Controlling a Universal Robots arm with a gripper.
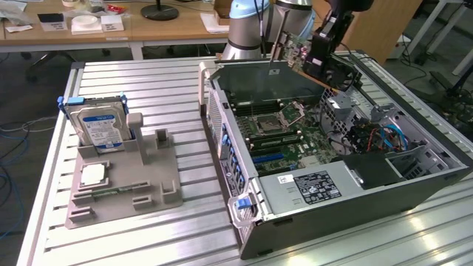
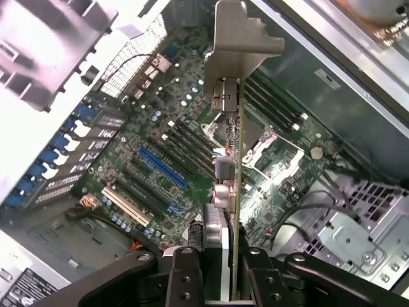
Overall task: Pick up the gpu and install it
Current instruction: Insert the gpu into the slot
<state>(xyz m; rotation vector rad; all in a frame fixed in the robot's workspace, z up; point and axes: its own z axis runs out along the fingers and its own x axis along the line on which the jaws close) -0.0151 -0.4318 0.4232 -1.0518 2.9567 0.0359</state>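
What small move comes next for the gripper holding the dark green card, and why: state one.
Probably carry it sideways toward the long blue slot. The black gripper clamps the dark green gpu card with silver bracket above the open dark computer case, and its edge lines up over the square processor socket, not that slot.

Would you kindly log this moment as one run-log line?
gripper: shut on gpu | gpu: held above open computer case | slot: not yet seated

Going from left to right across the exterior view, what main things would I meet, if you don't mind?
Silver hard drive with a blue-white label → grey plastic holder → blue latch on the black computer case → dark green gpu with a silver bracket → blue cables.
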